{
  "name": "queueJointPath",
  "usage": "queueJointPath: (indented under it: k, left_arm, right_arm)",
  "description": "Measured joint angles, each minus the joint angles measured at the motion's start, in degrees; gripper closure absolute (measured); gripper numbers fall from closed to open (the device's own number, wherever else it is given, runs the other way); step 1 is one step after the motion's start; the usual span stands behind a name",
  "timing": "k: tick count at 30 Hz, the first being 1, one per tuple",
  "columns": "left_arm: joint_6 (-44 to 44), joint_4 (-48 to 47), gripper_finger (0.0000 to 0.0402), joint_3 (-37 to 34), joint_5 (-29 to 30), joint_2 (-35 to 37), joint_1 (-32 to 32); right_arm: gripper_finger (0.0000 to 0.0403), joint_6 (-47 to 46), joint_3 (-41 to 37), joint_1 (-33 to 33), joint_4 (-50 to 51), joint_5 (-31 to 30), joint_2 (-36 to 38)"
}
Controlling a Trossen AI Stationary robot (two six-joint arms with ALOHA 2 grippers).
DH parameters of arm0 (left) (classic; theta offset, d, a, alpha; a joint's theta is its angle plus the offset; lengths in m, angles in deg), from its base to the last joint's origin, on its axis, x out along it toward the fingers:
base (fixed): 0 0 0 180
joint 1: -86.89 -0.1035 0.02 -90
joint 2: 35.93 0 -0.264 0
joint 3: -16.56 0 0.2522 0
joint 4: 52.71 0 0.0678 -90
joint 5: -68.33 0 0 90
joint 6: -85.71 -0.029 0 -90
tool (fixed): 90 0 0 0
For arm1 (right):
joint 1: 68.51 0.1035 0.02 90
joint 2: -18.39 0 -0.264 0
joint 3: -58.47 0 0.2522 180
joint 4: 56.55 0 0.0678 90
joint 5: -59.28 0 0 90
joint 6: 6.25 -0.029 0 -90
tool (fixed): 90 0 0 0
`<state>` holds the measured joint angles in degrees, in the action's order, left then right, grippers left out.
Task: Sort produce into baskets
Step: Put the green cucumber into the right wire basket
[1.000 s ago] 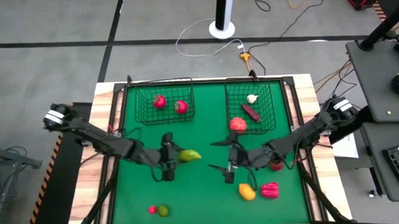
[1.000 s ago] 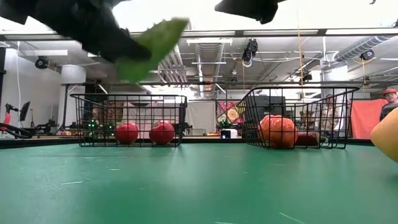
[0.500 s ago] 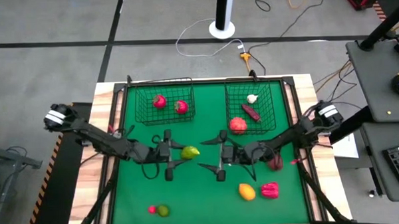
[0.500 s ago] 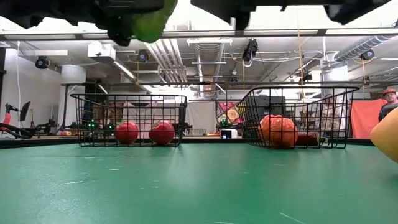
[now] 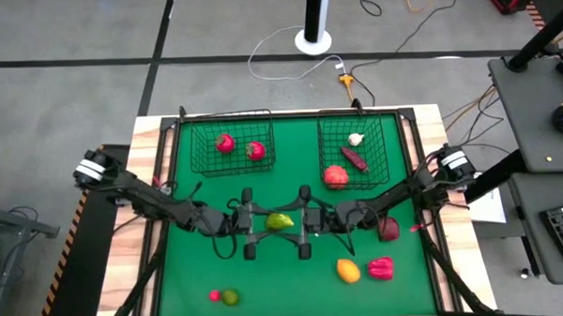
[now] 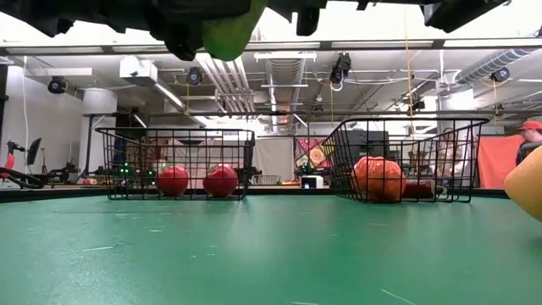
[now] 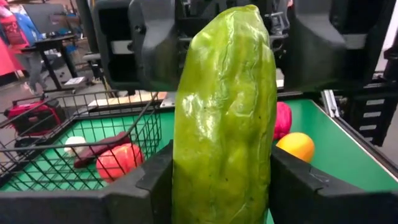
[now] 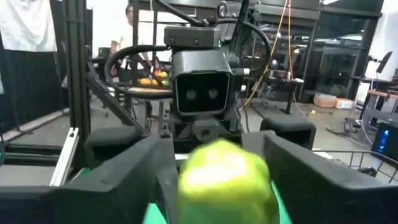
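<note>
Produce is meeting mid-desk: the left hand is pinching the yellow-green oblong piece above the green desk, while the right hand is flanking its other end, fingers spread either side, contact unclear. Both baskets are sitting behind.

A grey floor crossed by dark lines is seen around the table, with cables and a white round stand at the far side. A dark desk stands at the right. Exposed ducts and ceiling lights are seen behind.
</note>
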<state>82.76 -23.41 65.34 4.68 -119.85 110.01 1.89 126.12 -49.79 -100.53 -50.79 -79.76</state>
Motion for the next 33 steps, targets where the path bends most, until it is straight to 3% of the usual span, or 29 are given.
queueJointPath:
  k: [6, 14, 18, 26, 33]
  left_arm:
    - [1.3, 2.0, 0.0195, 0.0, 0.0, -0.4, 0.0]
    - [2.9, 0.3, 0.0126, 0.0, 2.7, 0.0, 0.0]
    - [6.3, -5.5, 0.0099, 0.0, 4.2, 1.4, 0.0]
    - [14.2, -22.1, 0.0086, 0.0, 4.2, 4.9, 0.0]
    - [20.8, -34.7, 0.0086, 2.5, 4.6, 7.5, 0.0]
  right_arm:
    - [0.025, 0.2, 0.0, 0.0, 0.0, -0.5, 0.1]
    - [0.0251, -0.1, 0.0, 0.0, 1.3, -1.1, 1.3]
    - [0.0251, -3.4, 0.1, -0.1, 8.3, -3.3, 4.4]
    - [0.025, -15.5, 7.6, -3.4, 50.5, -17.7, 14.7]
    - [0.0245, -31.0, 19.8, -11.9, 92.0, -26.3, 19.4]
